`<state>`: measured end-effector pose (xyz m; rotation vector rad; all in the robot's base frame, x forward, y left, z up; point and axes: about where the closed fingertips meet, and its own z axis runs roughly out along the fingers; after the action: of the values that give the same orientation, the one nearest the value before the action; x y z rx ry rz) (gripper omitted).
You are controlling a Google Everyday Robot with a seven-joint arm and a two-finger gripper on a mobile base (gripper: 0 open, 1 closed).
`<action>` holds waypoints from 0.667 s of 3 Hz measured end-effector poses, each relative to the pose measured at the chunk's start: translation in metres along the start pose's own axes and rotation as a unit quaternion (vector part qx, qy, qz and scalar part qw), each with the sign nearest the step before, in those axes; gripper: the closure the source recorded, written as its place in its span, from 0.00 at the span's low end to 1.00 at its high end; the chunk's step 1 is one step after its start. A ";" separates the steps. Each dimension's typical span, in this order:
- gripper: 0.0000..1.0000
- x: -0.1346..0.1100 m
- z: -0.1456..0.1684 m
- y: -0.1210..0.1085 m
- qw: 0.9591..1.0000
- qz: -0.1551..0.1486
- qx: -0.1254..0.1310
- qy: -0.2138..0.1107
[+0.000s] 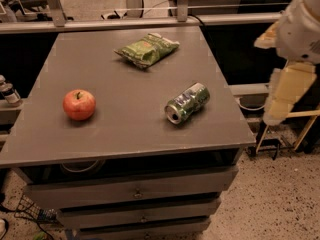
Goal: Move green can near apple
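The green can [186, 103] lies on its side on the right half of the grey table top [125, 134], its silver end facing the front. The red apple [79, 104] stands on the left half, about two can lengths from the can. My gripper [287, 93] hangs at the right edge of the view, beyond the table's right side and well apart from the can, on the white arm [300, 26].
A flat crinkled green snack bag [146, 49] lies at the back middle of the table. Drawers [135, 191] sit below the front edge. A metal rail [150, 21] runs behind the table. A small bottle [7, 91] stands off the left side.
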<state>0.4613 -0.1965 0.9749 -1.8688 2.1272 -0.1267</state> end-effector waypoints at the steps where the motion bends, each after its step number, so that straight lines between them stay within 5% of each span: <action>1: 0.00 -0.039 0.033 -0.026 0.993 -0.112 -0.021 0.008; 2: 0.00 -0.065 0.065 -0.040 0.983 -0.181 -0.022 0.010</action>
<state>0.5242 -0.1298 0.9350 -2.2709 1.7928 -0.1799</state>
